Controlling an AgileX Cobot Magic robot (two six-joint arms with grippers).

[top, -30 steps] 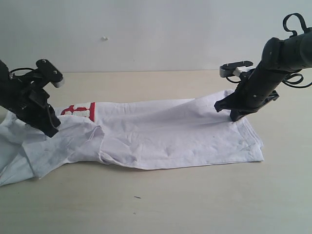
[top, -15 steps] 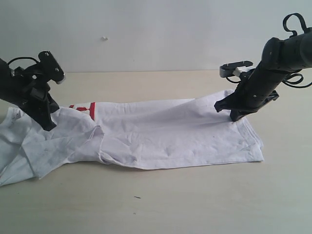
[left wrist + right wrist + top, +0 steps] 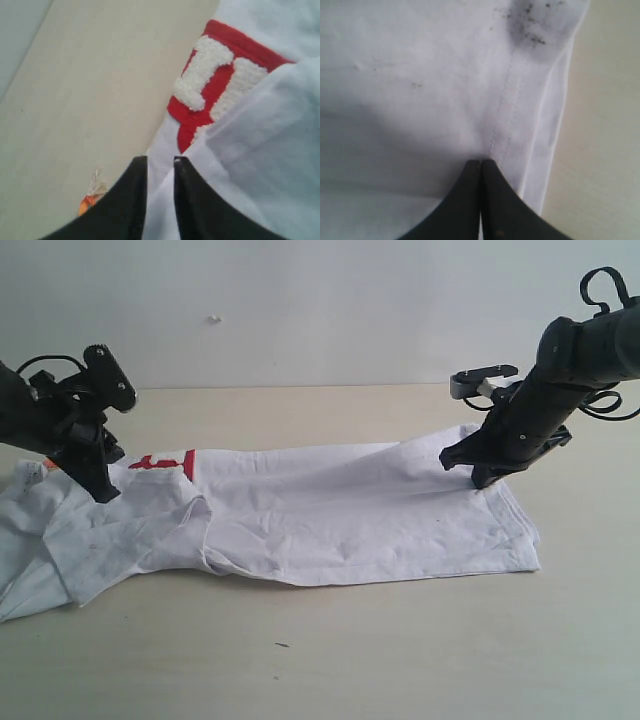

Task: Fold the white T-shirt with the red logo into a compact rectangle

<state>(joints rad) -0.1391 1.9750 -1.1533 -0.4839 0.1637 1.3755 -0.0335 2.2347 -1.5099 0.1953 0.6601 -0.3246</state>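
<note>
The white T-shirt (image 3: 340,515) lies stretched across the table, with its left part folded over itself. Only one end of the red logo (image 3: 172,463) shows past the fold; the left wrist view shows it as fuzzy white letters in red (image 3: 210,85). My left gripper (image 3: 103,495) (image 3: 160,159) stands at the fold just beside the logo, its jaws narrow with white cloth between them. The orange neck tag (image 3: 89,201) hangs beside it. My right gripper (image 3: 480,483) (image 3: 481,162) is shut on the stitched hem at the shirt's far right corner.
The beige table (image 3: 330,660) runs bare in front of the shirt, and a pale wall (image 3: 300,310) stands behind it. Dark specks (image 3: 535,25) mark the cloth near the hem. A tiny dark fleck (image 3: 282,645) lies on the table in front.
My left gripper has moved back along the folded part, and less of the logo's height shows now. The right arm and the hem have stayed still.
</note>
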